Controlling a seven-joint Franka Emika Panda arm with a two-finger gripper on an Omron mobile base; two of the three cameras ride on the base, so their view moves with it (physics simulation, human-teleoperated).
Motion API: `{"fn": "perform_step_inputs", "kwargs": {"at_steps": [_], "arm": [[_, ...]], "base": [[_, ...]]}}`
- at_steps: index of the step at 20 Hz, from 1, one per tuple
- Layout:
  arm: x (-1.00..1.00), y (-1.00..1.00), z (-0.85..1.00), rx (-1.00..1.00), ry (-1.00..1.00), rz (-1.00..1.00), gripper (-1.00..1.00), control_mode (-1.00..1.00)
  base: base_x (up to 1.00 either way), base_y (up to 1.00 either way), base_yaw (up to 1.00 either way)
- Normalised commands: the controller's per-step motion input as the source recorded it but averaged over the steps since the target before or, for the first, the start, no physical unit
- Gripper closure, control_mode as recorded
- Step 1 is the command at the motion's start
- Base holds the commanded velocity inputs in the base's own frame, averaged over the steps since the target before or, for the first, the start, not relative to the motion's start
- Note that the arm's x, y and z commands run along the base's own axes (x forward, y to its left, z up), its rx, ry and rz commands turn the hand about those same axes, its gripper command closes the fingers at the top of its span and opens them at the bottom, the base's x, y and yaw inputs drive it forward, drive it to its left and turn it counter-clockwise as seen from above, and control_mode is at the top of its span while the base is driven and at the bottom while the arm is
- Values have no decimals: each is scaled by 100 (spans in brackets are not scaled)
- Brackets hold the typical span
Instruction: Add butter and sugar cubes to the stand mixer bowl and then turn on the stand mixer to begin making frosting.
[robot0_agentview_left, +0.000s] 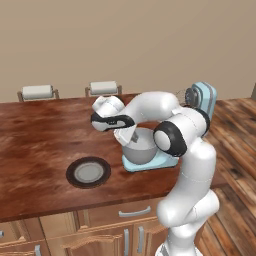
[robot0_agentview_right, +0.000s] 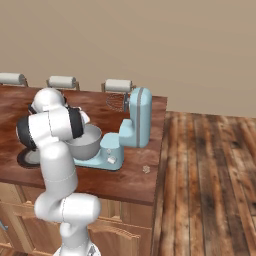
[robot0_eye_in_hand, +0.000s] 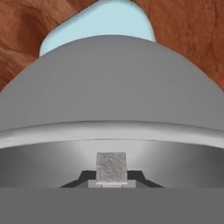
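A sugar cube (robot0_eye_in_hand: 111, 167) is pinched between the gripper (robot0_eye_in_hand: 111, 181) fingertips, held just over the stand mixer bowl (robot0_eye_in_hand: 109, 105). The bowl is seated on the light blue stand mixer (robot0_agentview_right: 134, 125) base; its contents cannot be told.

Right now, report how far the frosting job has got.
Done: nothing can be confirmed; whether butter is already in the stand mixer bowl cannot be told. In hand: the gripper hangs over the bowl, jaws shut on a sugar cube just inside the rim. Left: drop the cube, add whatever is still missing, then switch on the stand mixer, whose head is tilted up.
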Motion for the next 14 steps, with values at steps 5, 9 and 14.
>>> {"fn": "perform_step_inputs", "kwargs": {"at_steps": [5, 9, 14], "arm": [[11, 1, -6, 2, 1, 0, -100, -100], [0, 0, 11, 6, 0, 0, -100, -100], [0, 0, 12, 7, 0, 0, -100, -100]], "base": [[0, 0, 0], [0, 0, 0], [0, 0, 0]]}}
